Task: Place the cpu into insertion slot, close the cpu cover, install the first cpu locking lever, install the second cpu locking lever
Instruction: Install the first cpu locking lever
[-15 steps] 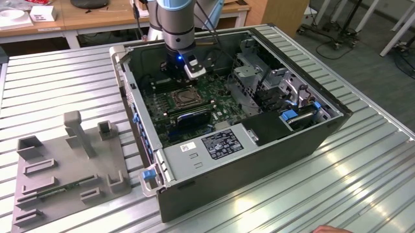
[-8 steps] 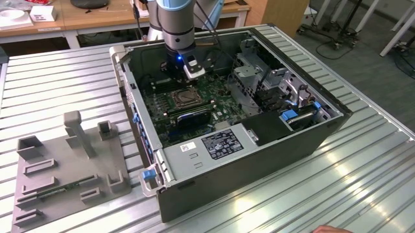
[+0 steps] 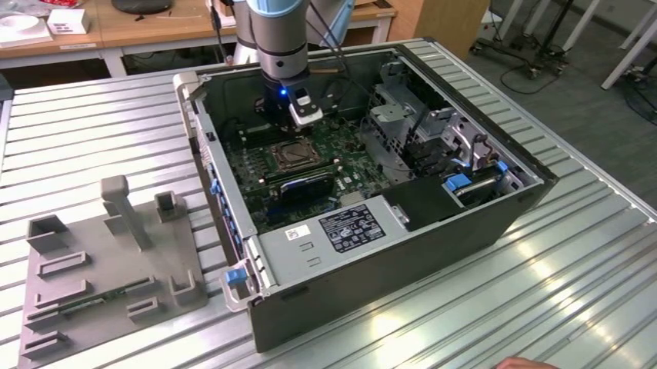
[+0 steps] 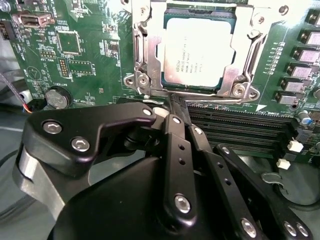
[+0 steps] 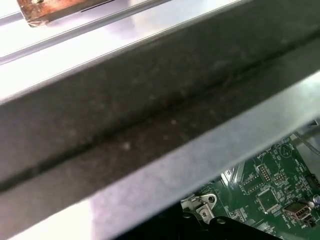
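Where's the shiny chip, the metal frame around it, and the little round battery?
cpu (image 4: 200, 50): second wrist view, middle of its silvery top.
cpu cover (image 4: 149, 50): second wrist view, a side bar of the frame.
coin battery (image 4: 56, 98): second wrist view, its round face.

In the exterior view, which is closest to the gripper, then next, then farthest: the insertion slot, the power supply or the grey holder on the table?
1. insertion slot, close by the gripper, inside the case.
2. power supply, farther along inside the case.
3. grey holder, outside the case, on the exterior view's left.
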Available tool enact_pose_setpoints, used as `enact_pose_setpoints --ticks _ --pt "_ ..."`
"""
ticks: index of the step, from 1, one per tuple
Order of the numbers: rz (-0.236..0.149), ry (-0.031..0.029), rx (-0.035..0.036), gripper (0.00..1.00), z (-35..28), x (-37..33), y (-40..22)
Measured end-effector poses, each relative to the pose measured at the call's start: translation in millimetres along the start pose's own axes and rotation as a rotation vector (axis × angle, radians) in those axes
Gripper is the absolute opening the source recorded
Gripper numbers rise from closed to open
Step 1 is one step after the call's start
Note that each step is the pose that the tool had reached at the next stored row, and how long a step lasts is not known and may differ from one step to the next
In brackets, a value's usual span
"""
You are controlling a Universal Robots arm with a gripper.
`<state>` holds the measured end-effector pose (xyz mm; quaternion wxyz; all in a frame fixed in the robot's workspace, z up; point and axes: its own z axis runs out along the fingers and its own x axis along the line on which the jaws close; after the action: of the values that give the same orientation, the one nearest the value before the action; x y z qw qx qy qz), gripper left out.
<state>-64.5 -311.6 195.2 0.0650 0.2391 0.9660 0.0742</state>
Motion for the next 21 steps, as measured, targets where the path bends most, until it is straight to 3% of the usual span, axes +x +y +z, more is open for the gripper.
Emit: enact_pose_setpoints --ticks 5,12,21 --pt "0.001 -0.0004 0.0003 0.11 -1.2 -0.1 0.3" --pt "0.004 -0.0010 0.0005 0.11 -7.8 -0.5 1.7" --pt "0.024 -0.0062 0.0012 0.11 -9.3 1.0 5.3"
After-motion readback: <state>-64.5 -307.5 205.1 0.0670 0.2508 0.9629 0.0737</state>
